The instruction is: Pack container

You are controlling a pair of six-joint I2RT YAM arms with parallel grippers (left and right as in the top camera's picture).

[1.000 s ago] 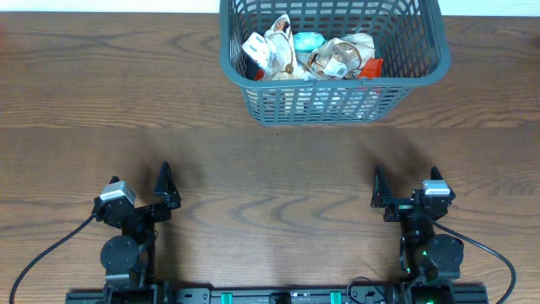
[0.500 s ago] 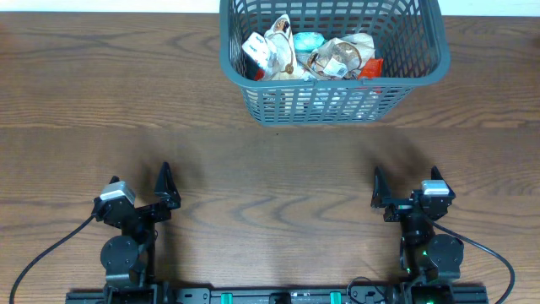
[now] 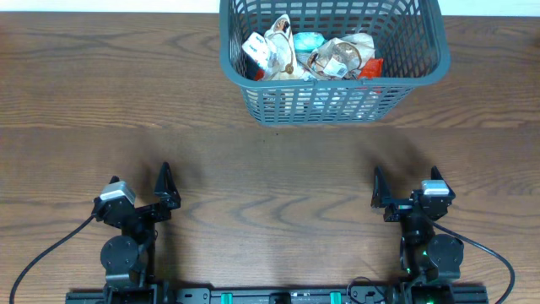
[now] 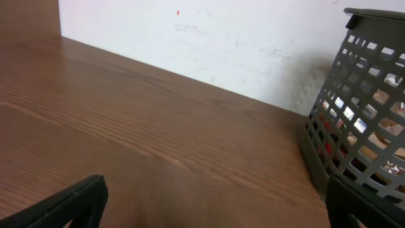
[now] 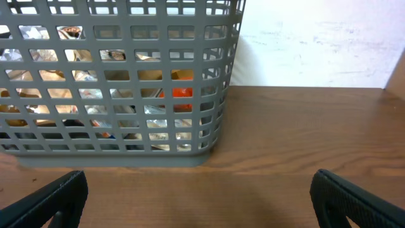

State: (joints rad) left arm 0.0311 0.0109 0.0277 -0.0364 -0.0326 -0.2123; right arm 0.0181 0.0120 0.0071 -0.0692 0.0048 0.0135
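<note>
Overhead view first: find the container [image 3: 329,103] upright at the far edge of the table [image 3: 270,160], slightly right of centre, with a heap of snack packets [image 3: 312,52] inside. See no loose packet on the wood in front of it. Find the left gripper [image 3: 139,187] and the right gripper [image 3: 406,187] parked at the near edge, well apart from the container, fingers spread wide and pinching nothing. Confirm from both wrist views: dark fingertips at the bottom corners, bare wood between them, the lattice side ahead with wrappers showing through the slots.

Judge the packing as good as done, with the step in hand most likely a final check and rest. To do that well, scan the table right out to its edges before calling it finished; cannot tell from here about anything beyond the frame. Check for wrappers poking over the rim or through a slot. If tidying up, come in from above, press gently on the heap, and avoid nudging the probably light basket toward the white wall [image 4: 209,44] behind it. Otherwise leave both arms low and clear of the container.
</note>
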